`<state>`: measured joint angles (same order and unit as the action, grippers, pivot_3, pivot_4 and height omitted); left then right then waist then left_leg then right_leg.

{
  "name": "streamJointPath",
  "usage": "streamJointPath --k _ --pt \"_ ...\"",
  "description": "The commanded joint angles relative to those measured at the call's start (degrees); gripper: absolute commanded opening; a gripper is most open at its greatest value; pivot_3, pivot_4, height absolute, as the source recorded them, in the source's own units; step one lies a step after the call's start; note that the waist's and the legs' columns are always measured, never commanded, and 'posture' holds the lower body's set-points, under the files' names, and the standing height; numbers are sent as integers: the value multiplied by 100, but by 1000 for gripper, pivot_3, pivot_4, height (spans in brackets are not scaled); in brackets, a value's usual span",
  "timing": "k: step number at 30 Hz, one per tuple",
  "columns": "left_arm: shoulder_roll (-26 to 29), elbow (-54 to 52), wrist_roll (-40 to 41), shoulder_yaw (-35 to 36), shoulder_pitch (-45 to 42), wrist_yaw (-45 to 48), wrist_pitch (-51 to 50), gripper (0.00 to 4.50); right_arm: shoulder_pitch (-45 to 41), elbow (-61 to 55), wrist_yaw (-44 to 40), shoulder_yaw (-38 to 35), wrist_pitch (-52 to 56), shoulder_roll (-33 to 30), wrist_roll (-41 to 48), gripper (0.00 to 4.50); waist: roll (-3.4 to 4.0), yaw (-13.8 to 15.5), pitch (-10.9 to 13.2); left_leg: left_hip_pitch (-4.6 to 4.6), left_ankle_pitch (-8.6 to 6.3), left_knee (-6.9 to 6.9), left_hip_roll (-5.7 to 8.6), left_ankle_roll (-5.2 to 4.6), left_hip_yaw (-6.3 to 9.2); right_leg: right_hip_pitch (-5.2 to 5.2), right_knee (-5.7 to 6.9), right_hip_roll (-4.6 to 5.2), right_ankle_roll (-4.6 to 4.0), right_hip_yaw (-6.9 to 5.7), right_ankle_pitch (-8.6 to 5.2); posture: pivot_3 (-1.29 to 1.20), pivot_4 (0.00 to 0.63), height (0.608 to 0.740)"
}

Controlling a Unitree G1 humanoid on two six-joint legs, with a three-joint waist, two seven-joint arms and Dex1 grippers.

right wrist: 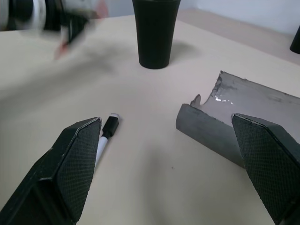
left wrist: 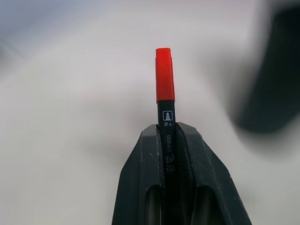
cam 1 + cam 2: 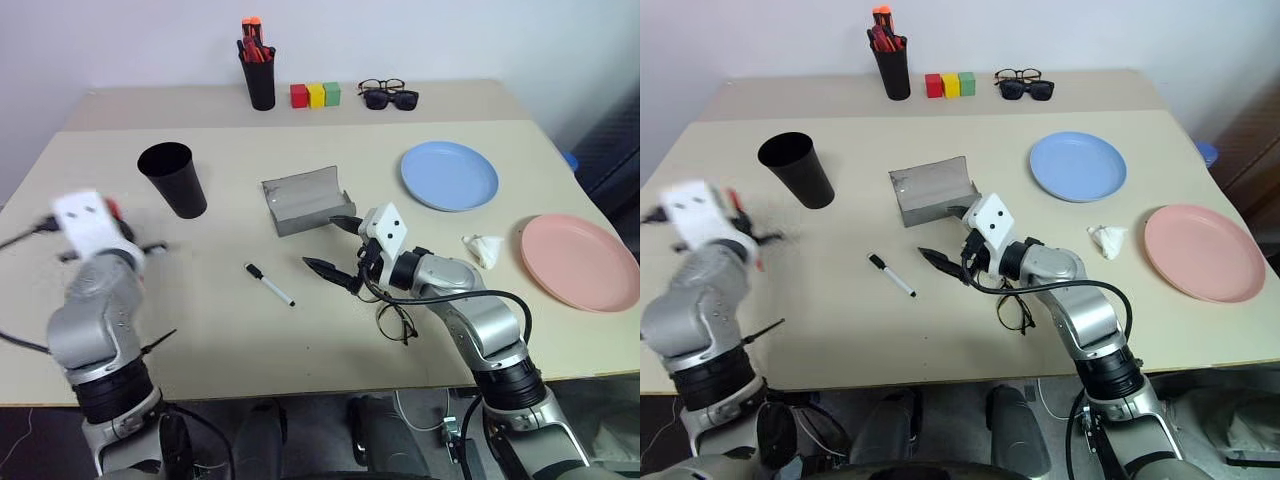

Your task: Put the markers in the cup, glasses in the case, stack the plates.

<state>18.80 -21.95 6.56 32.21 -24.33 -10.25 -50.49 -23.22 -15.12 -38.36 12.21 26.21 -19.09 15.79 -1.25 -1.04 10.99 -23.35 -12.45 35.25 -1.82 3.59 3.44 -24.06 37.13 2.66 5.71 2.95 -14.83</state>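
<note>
Left gripper (image 2: 168, 140) clamps the red marker (image 2: 165, 77)!
Right gripper (image 1: 171, 154) hangs wide apart over the table (image 3: 200, 330), between white marker (image 3: 269, 284) and case (image 3: 305, 200); cup (image 3: 175, 178) beyond.

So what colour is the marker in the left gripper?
Red with a black barrel; left wrist view.

Two head cameras, side by side, look forward and down from above the robot's arms across the whole beige rectangular table (image 3: 300, 330) to the back wall, both taking in nearly the same scene. The left wrist camera sits very close behind its own black fingers (image 2: 145, 178). The right wrist camera looks low and level over the tabletop towards the wide tapered black plastic cup (image 1: 155, 33), which the head cameras also show.
</note>
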Motion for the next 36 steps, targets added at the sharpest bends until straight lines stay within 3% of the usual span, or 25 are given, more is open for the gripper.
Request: streamJointPath --k 1,5,10,16,23,26,30,36 --pt "419 174 -379 -292 -91 165 1503 44 -93 -63 -8 49 -160 83 -28 4500 -1 11 0 0 0 0 1 0 -1 0 0 2 0 0 0 0 150 740" --pt "764 1588 -648 -1182 -1159 617 3047 44 -331 167 -11 172 -297 294 -68 4500 -20 126 -6 -4 6 4 2 10 4 5 -5 3 0 -11 0 0 150 740" --pt "691 3440 -780 -1620 -2106 634 4222 44 -494 325 -13 197 -402 448 -129 4500 -20 38 -6 -6 6 1 5 11 -1 8 -18 6 12 -6 7 0 150 740" --pt "552 4826 -761 -1853 -2386 682 5240 44 -435 240 120 144 -437 479 -187 4500 -19 -44 -5 -7 5 -12 1 8 0 -15 4 0 10 -6 7 0 150 740" --pt "347 5340 -616 -1908 -2320 729 5750 44 -355 139 231 122 -427 462 -191 4500 -20 12 -5 -14 6 -1 3 9 -1 -13 4 4 12 -6 8 0 150 740" --pt "321 5339 -614 -1912 -2303 712 5800 1192 -366 135 244 123 -421 464 -180 4500 -20 11 -5 -14 6 -1 3 9 -1 -13 5 4 12 -6 8 0 150 740" --pt "320 5114 -518 -1791 -2225 601 5818 3143 -419 173 208 137 -418 465 -166 4500 -20 -12 -5 -13 6 -1 3 9 0 -13 8 3 12 -6 8 0 150 740" --pt "237 3616 497 -1653 -1701 1504 5653 3143 -446 192 152 121 -410 406 -168 4500 -20 -5 -5 -13 6 -1 2 9 0 -13 8 3 11 -6 8 0 150 740"
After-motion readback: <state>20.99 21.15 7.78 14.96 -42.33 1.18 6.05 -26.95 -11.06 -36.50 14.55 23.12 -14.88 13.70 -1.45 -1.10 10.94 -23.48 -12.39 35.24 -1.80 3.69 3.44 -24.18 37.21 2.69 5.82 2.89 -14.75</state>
